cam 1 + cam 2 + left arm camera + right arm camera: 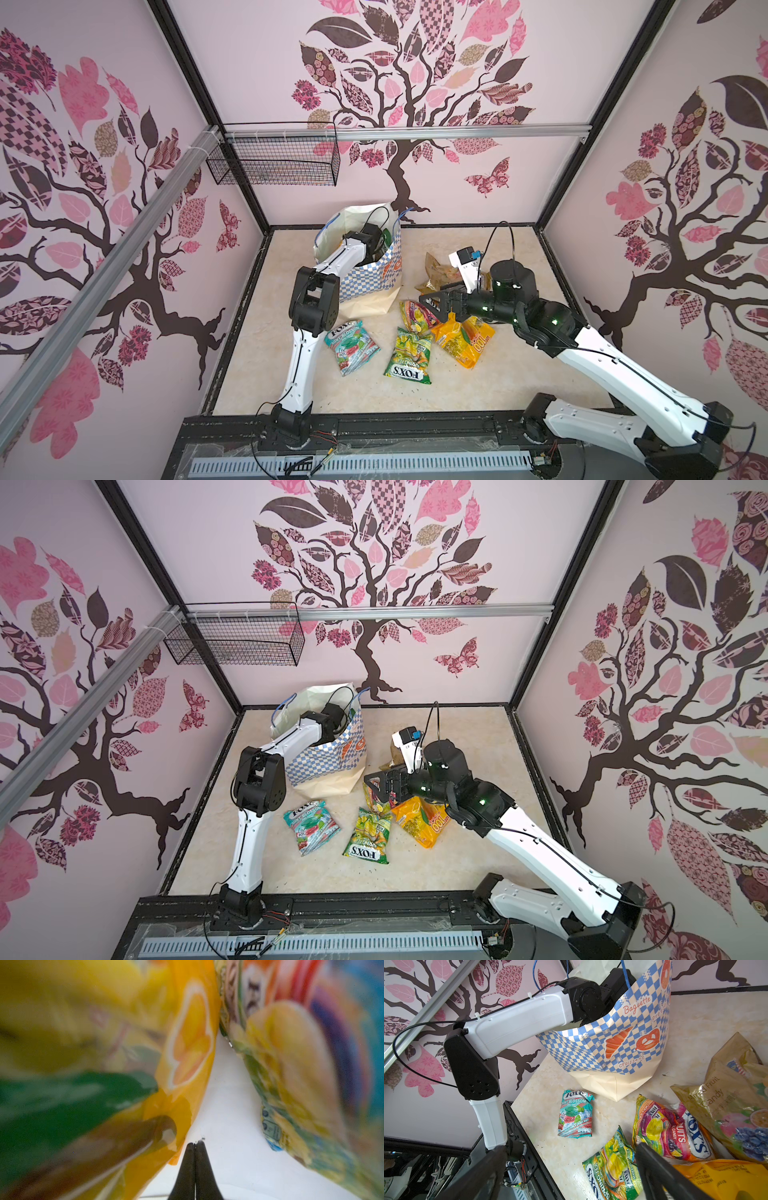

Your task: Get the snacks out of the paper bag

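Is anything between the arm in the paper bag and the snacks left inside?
Nothing visible. Inside the paper bag, the left gripper is shut, apparently empty, in the gap between a yellow packet and a multicoloured packet.

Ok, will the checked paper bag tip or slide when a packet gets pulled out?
Likely light and tippy: the paper bag stands tall on a creased base, with nothing bracing it. Its rim buckles where the left arm leans in, so it is probably floppy; it may drag along.
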`<state>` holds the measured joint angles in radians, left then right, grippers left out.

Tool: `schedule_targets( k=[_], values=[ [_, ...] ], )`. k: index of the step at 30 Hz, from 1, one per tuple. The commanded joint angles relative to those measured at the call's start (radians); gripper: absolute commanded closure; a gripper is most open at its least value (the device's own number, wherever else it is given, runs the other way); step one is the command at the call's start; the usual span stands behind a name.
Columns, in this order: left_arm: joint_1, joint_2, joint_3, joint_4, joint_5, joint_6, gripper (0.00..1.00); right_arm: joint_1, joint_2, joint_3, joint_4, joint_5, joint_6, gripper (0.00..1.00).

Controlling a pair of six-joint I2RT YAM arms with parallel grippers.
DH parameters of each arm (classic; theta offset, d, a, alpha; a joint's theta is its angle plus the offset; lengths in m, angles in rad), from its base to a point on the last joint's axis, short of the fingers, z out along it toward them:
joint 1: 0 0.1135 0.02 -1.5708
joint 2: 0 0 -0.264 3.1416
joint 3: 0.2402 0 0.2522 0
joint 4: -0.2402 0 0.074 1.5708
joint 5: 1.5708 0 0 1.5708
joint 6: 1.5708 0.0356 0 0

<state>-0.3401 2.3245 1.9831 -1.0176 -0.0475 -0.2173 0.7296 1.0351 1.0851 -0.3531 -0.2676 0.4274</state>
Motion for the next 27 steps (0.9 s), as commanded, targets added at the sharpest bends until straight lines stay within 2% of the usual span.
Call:
schedule_targets(
  k=[1, 9, 18, 22, 25, 26, 27],
  values=[
    [0.003, -0.086, -0.035, 0.025, -0.025, -0.017, 1.0, -0.004, 0.01, -0.003, 0.022, -0.015, 0.008, 0.0],
    [-0.011, -0.231, -0.114, 0.109, -0.073, -0.041, 1.0, -0.004, 0.003, -0.011, 0.019, -0.01, 0.008, 0.0],
    [-0.038, -0.413, -0.087, 0.115, -0.133, -0.056, 1.0, -0.004, 0.005, -0.014, 0.024, -0.01, 0.01, 0.0],
    [-0.041, -0.486, -0.078, 0.131, -0.092, -0.079, 1.0, -0.003, 0.011, -0.014, 0.031, -0.018, 0.014, 0.0],
    [-0.04, -0.474, -0.05, 0.097, -0.072, -0.078, 1.0, -0.003, 0.013, -0.012, 0.034, -0.019, 0.017, 0.0],
    [-0.04, -0.465, -0.051, 0.093, -0.071, -0.077, 0.99, -0.003, 0.013, -0.014, 0.034, -0.019, 0.019, 0.0],
    [-0.04, -0.454, -0.052, 0.091, -0.069, -0.074, 0.83, -0.003, 0.011, -0.014, 0.034, -0.019, 0.02, 0.0]
  ],
)
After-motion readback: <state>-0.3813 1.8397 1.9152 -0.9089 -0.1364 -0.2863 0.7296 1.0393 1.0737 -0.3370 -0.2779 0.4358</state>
